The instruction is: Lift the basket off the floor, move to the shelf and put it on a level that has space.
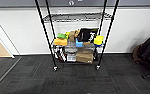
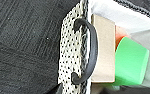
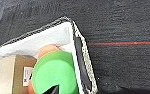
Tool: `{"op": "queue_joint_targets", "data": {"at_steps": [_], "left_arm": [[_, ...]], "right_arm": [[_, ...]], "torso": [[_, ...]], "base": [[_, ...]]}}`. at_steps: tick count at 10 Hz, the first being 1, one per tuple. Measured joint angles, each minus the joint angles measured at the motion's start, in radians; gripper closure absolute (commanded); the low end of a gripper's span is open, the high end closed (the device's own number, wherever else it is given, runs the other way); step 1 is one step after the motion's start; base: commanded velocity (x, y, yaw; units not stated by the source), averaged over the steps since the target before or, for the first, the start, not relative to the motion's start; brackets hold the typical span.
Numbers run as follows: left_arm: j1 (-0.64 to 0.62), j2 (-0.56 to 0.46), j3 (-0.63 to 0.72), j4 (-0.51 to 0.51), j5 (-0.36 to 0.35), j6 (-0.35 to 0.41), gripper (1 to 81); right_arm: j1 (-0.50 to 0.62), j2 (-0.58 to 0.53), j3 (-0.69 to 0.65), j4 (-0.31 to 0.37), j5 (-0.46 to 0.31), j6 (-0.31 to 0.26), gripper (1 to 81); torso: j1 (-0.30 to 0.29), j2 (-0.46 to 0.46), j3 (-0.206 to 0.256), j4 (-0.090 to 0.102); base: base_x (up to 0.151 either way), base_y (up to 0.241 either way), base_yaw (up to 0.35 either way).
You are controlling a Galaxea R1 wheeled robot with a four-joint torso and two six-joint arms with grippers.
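Toys (image 1: 77, 40) crowd shelf (image 1: 76, 37); floor (image 1: 73, 80) before it.

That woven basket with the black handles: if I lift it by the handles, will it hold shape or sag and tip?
The basket looks fairly stiff: its woven wall stands straight. It probably won't sag much. The load seems uneven: a cardboard box sits toward one handle and a green cylinder toward the other, so it may tilt. The handle is thin and smooth, possibly slippery.

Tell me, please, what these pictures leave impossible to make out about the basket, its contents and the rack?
- Basket: cut off by the right wrist view's edges.
- Orange thing: mostly covered by the green cylinder.
- Label on the tan box: too blurred to read.
- Shelf: its top is cut off in the head view.
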Motion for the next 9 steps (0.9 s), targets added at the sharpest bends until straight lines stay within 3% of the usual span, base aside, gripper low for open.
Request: {"op": "queue_joint_targets", "data": {"at_steps": [4, 9], "left_arm": [[-0.004, -0.001, 0.000, 0.001, 0.005, 0.000, 1.0], [-0.007, 0.008, 0.015, 0.002, 0.006, 0.011, 1.0]], "right_arm": [[0.010, 0.050, -0.042, -0.002, -0.011, 0.000, 1.0], [0.044, 0.105, -0.088, -0.003, -0.012, 0.000, 1.0]], "torso": [[0.071, -0.114, -0.004, 0.000], [0.081, -0.127, -0.097, 0.000]], "base": [[0.000, 0.000, 0.000], [0.000, 0.000, 0.000]]}}
